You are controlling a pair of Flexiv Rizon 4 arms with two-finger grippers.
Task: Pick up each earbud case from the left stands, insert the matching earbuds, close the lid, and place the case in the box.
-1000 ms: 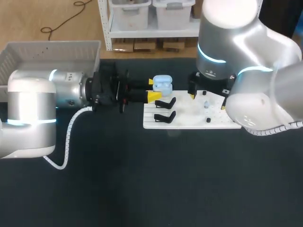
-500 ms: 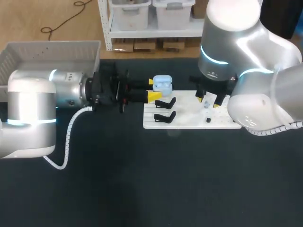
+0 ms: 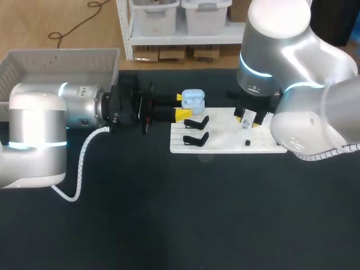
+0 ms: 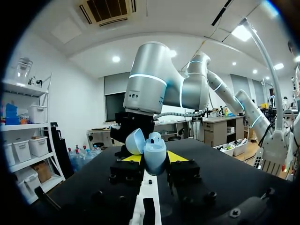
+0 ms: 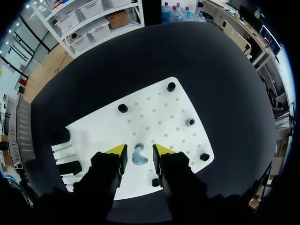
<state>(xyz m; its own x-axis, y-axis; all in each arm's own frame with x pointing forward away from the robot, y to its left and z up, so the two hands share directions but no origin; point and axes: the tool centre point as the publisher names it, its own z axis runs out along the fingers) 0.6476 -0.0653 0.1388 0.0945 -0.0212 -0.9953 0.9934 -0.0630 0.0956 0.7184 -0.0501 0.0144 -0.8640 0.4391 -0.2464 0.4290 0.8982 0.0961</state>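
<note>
My left gripper (image 3: 181, 107) is shut on a light blue earbud case (image 3: 193, 100), holding it with its lid open above the far left corner of the white board (image 3: 225, 143). In the left wrist view the case (image 4: 152, 151) stands upright between the yellow tips of that gripper (image 4: 153, 158). My right gripper (image 5: 139, 149) points down at the board (image 5: 159, 110). A pale blue earbud (image 5: 138, 157) lies between its fingers, with a thin gap showing on each side. In the head view this gripper (image 3: 250, 118) hovers over the earbud (image 3: 246, 125).
Two black stands (image 3: 196, 122) (image 3: 196, 138) sit on the board's left part, both without a case. Black pegs (image 5: 123, 108) (image 5: 171, 86) dot the board. A grey box (image 3: 56, 62) stands at the table's far left corner.
My right gripper's fingers have drawn in from wide apart to a narrow gap around the earbud. The left arm and the case have not moved.
</note>
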